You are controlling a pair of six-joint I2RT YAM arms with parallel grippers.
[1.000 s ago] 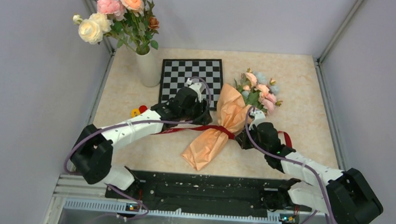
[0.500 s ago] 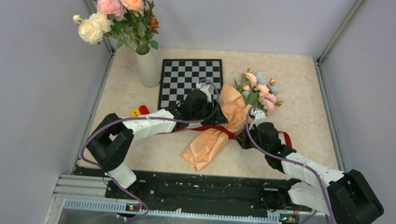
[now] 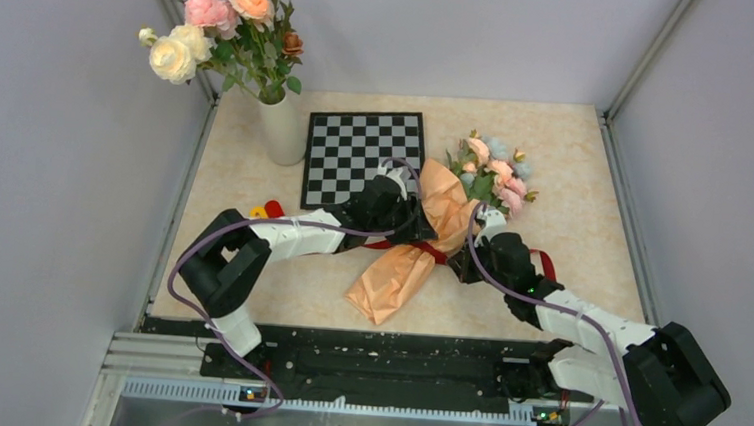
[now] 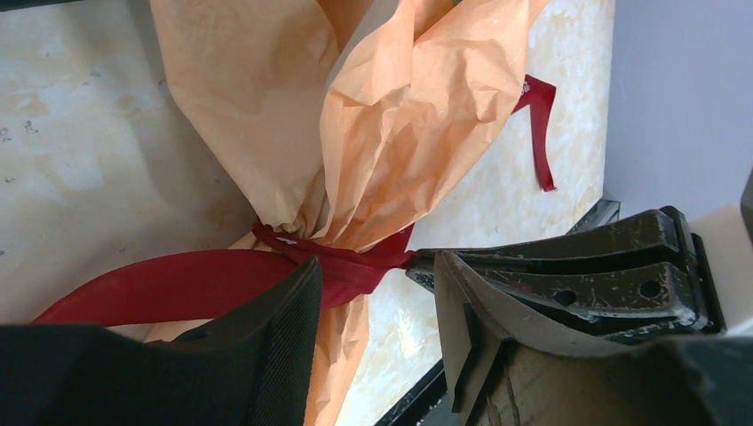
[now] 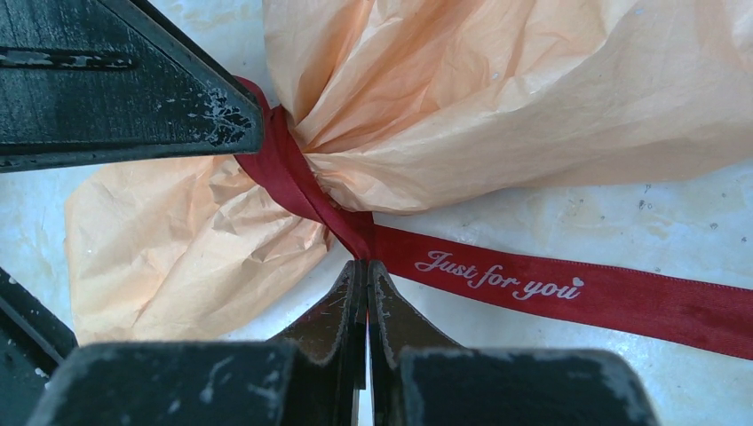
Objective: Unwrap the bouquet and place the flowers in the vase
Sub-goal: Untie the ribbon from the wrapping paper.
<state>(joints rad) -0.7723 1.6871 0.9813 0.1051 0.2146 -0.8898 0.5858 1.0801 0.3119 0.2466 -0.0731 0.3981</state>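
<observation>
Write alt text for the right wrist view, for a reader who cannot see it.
The right hand, shut, pinches a dark red ribbon printed "Just for you" beside the knot tying an orange paper bouquet lying on a table.

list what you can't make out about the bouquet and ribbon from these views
- Stems of the flowers: every view, wrapped inside the bouquet paper.
- Knot of the ribbon: top view, partly covered by the left tool.
- Whether the right tool pinches the ribbon: right wrist view, its shut tips hide the contact.
- The red and yellow item by the left arm: top view, too small to identify.
</observation>
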